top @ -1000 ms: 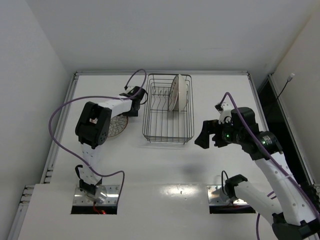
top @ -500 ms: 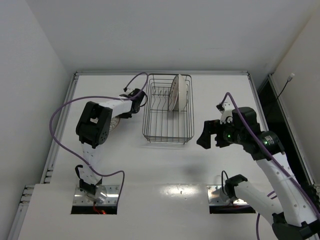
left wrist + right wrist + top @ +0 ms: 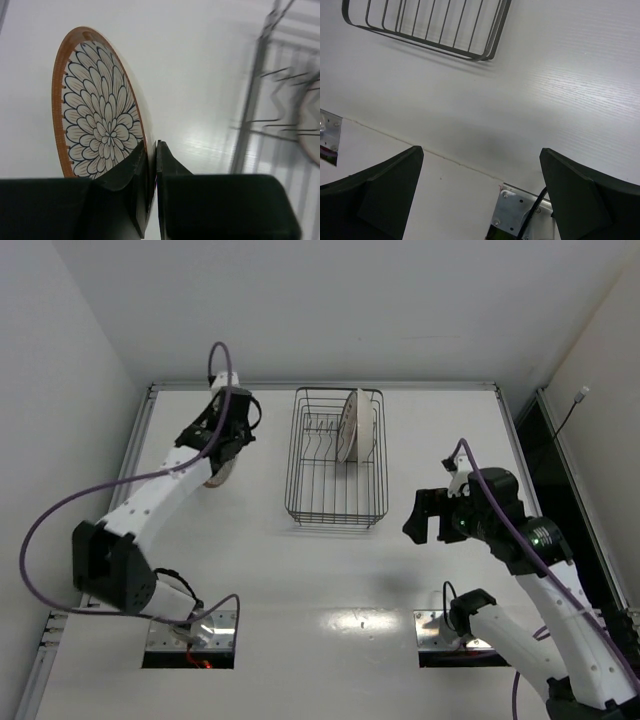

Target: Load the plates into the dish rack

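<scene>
Over a white desk [image 3: 330, 580], clamps left claw [image 3: 151, 160] shut on plate [image 3: 100, 125] rim, rack [image 3: 290, 475] to its right; holds right claw [image 3: 481, 175] wide open, empty, rack ahead-left.

A white table [image 3: 330, 570] fills the middle of the room, its top matt with a faint grain. A pale metal rail [image 3: 320, 386] runs along the table's far edge and down its left side. Beyond the table rises a plain white back wall [image 3: 330, 310], with a white wall [image 3: 50, 390] at the table's left and another [image 3: 610, 340] at its right. Between the table and that right-hand wall lies a dark panel [image 3: 545, 455], crossed by a thin black cable [image 3: 570, 415]. The light is soft and even, with small glare spots [image 3: 355, 618] near the table's front edge
</scene>
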